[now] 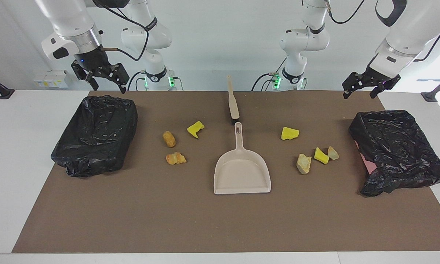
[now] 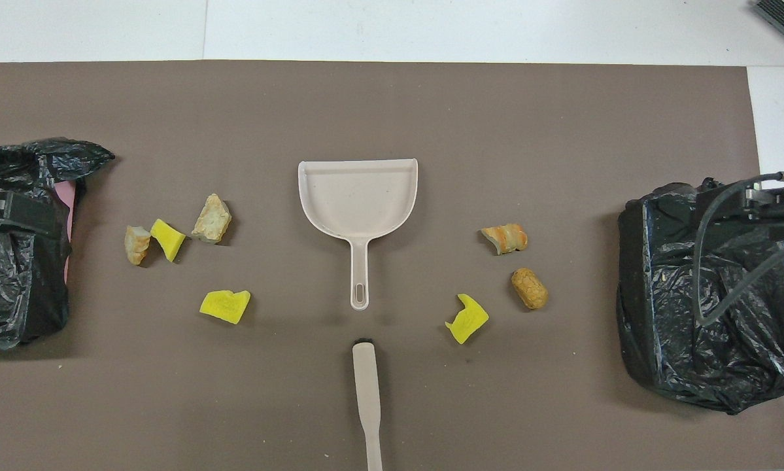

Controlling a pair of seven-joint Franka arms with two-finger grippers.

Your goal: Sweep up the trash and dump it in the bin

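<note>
Seven pieces of trash lie on the brown mat. A yellow chunk, a tan roll and an orange lump lie toward the right arm's end. A yellow chunk, a tan lump, a yellow piece and a small tan piece lie toward the left arm's end. The beige dustpan lies between the two groups, its handle toward the robots. The beige brush lies nearer to the robots than the dustpan. My right gripper hangs open over one bin's near edge. My left gripper is open and raised.
Two bins lined with black bags stand on the mat, one at the right arm's end, one at the left arm's end, also in the overhead view. White table surrounds the mat.
</note>
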